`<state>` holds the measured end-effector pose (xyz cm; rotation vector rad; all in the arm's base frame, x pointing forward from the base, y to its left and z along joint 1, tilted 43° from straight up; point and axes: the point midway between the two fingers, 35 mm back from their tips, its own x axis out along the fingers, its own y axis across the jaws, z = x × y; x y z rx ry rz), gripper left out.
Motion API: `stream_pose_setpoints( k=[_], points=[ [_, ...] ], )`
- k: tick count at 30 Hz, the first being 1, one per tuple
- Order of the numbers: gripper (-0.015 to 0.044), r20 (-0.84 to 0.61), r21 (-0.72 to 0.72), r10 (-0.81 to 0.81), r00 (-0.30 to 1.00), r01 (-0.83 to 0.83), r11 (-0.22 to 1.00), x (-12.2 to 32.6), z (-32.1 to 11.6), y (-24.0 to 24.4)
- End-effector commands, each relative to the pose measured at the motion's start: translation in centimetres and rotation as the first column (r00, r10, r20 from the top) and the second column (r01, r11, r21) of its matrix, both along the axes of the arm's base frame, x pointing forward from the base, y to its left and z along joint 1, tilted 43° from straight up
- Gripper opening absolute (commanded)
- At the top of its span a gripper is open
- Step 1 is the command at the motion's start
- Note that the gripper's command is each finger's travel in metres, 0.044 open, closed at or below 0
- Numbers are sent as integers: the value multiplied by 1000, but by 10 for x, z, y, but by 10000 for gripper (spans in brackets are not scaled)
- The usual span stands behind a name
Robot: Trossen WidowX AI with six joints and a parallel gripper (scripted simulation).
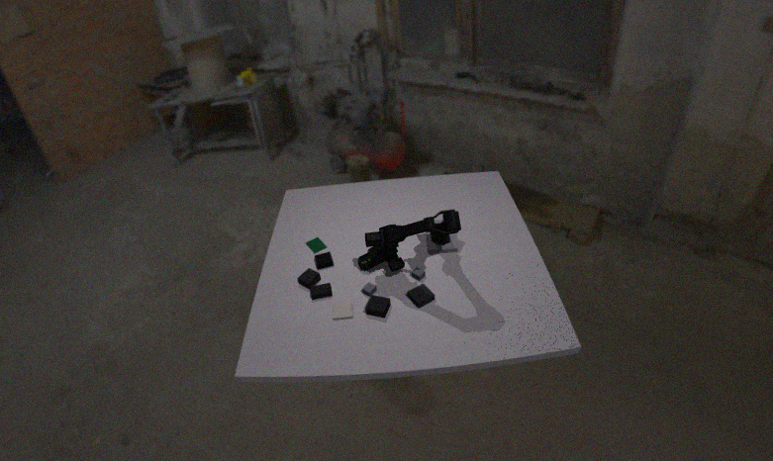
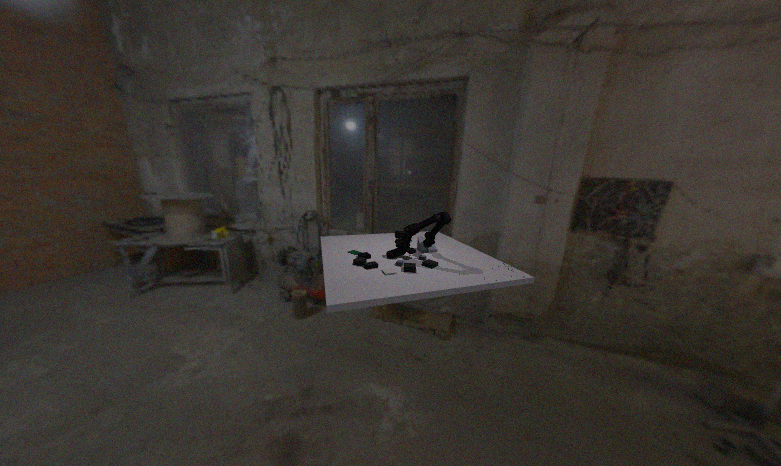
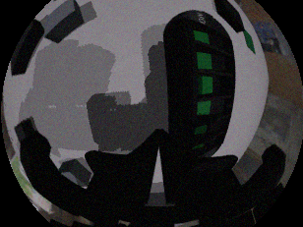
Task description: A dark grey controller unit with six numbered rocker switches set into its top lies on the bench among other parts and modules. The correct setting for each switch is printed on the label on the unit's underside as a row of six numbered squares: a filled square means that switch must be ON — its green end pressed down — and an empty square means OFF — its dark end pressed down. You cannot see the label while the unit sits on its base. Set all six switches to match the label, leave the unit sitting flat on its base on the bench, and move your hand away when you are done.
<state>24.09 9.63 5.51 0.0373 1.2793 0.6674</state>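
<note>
Underside label hidden: the controller unit [image 1: 367,261] [image 2: 392,254] [image 3: 219,89] has its switches up. Wrist view shows green patches along its top, the two nearest the fingers small and dim; numbers unreadable. Near end is cut off by the gripper's dark silhouette. Top and exterior views too dark and small to separate the finger shapes.

Fingers shut, nothing held, tips beside the unit in the wrist view; contact can't be told.

Arm [image 1: 415,229] [image 2: 419,224] raised at the elbow, forearm sloping down to the wrist over the unit.

Around it on the surface [image 1: 297,349] [image 2: 346,295] [image 3: 251,112]: green plate [image 1: 316,244] [image 2: 353,252] [image 3: 250,42], cream plate [image 1: 342,310] [image 2: 388,272], five dark modules, small grey blocks. Gripper body crowds the unit.
</note>
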Motion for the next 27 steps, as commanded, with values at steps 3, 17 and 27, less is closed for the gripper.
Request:
stream_pose_setpoints(
  k=[3,17,27],
  points=[
    [0,-5,-15,0,1000,0,1000,6,-8,-5],
    [0,-4,-16,0,1000,0,1000,20,-14,-13],
    [0,-4,-16,0,1000,0,1000,31,-19,-17]
  ],
)
